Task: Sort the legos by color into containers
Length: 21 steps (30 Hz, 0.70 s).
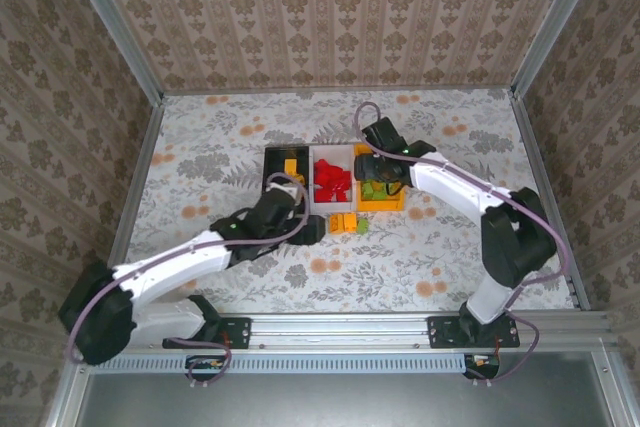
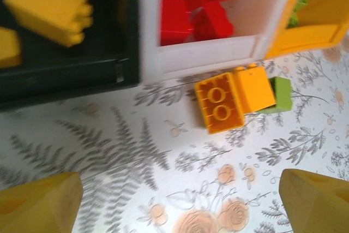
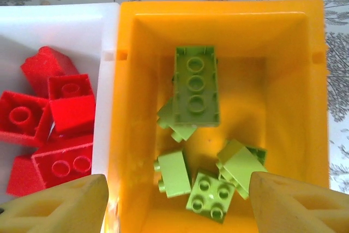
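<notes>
We see a counter [image 1: 200, 152] covered in a pale sheet printed with grey leaves and orange blossoms. It is closed in on three sides by walls [image 1: 330, 17] of beige damask wallpaper, with grey metal posts [image 1: 108, 22] at the far corners and a metal rail [image 1: 340, 328] along the near edge.

The three containers stand side by side around the middle of the counter, touching. The black bin [image 1: 272, 172], toward the left edge, holds orange legos [image 2: 49, 6]. The white bin [image 2: 207, 61] in the middle holds red legos [image 3: 54, 118]. The orange-yellow bin [image 3: 218, 20], toward the right edge, holds light green legos [image 3: 196, 85].

What look like two orange bricks [image 2: 234, 99] and a green brick [image 2: 281, 95] lie loose on the counter, touching one another, just on the near-edge side of the white bin.

The left fingers [image 2: 38, 203] hang spread wide above bare counter near those loose bricks, gripping nothing. The right fingers [image 3: 60, 205] hover over the orange-yellow bin, well parted, with nothing between them.
</notes>
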Motion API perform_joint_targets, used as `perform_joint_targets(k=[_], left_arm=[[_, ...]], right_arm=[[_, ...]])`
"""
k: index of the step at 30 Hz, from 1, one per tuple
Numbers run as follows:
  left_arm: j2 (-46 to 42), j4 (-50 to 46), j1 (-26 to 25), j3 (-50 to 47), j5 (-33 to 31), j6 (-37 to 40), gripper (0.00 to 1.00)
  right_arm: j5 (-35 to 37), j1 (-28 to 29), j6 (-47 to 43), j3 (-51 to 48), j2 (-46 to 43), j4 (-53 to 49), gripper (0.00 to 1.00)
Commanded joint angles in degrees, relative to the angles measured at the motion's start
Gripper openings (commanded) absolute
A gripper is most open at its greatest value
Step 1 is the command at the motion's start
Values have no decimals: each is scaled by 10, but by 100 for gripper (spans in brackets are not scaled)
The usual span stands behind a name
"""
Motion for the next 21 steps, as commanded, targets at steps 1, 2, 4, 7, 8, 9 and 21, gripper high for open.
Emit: perform_joint_targets(k=[1,2,4,7,8,9,21], left_arm=[[76,22,-31,52,-39,42,88],[104,26,-38,66,-41,43,83],[149,41,-44,85,-43,42,77],[196,88,-47,90,-40,36,73],[206,103,-47,90,-37,34,73],[215,114,-47,91,-36,33,73],[262,89,-44,98,-69,-1,58]], right_arm=[[-13,6,9,-40,-70,9,70],[-14,7,13,-54,-86,14,70],[-18,10,20,-84,-117,21,71],[-18,12,25,-117,-152,23,71],[-19,12,25,-125,-175,22,71],[-19,12,27,-132,-185,21,71],[-14,13,23,-157,-245,12,71]])
